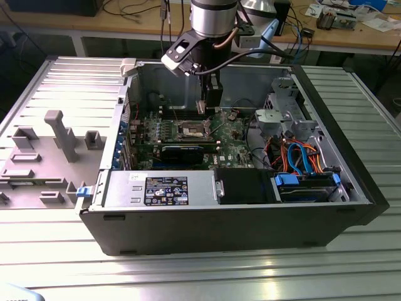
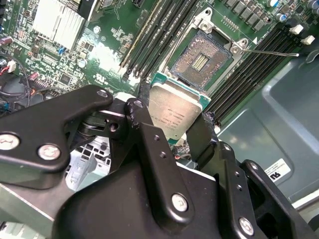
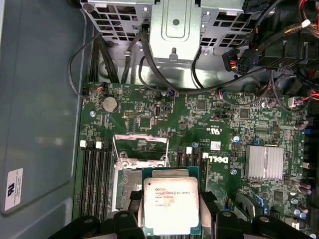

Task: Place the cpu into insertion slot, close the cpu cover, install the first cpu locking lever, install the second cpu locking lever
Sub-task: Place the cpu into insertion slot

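Note:
My gripper (image 3: 172, 221) is shut on the cpu (image 3: 171, 206), a flat square chip with a silver-grey top, one black finger on each side. In the second wrist view the cpu (image 2: 174, 112) hangs between the fingers (image 2: 144, 129), just short of the insertion slot (image 2: 199, 59), whose dark centre is bare. The first wrist view has the chip overlapping one edge of the insertion slot (image 3: 127, 186). The cpu cover (image 3: 139, 148) stands swung open beside the socket. A thin wire lever (image 2: 271, 51) sticks out loose. From outside, the gripper (image 1: 210, 100) hovers above the insertion slot (image 1: 192, 130).
The motherboard lies inside an open black computer case (image 1: 238, 219) on a ribbed metal table. Long black memory slots (image 2: 159, 35) flank the socket. A silver heatsink (image 3: 264, 162), a drive cage (image 3: 174, 30) and loose cables (image 1: 301, 157) are nearby. A grey fixture plate (image 1: 44, 157) lies at the exterior view's left.

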`<state>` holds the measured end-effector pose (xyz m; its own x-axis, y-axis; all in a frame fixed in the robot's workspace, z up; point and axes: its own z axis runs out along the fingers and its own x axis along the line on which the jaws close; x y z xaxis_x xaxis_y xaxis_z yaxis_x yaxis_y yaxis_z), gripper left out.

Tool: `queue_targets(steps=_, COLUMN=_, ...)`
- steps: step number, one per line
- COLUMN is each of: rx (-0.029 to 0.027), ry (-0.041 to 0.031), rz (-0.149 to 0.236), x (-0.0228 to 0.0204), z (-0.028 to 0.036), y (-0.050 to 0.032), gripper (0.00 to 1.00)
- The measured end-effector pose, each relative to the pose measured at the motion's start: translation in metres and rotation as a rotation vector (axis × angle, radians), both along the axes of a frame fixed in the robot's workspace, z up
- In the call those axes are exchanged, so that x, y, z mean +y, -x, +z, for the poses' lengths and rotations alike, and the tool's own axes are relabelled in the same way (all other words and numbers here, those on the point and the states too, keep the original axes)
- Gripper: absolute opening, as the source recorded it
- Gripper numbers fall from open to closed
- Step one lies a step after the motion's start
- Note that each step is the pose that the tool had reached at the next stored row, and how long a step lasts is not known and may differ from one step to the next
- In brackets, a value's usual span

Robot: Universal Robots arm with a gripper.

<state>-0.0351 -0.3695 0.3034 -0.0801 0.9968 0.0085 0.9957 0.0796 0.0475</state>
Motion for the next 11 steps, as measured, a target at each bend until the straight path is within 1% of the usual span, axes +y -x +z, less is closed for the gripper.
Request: queue_targets(steps=11, rx=0.0000, ry=0.0000, rz=0.000, x=0.0010, z=-0.0025, y=0.0000, gripper=0.54)
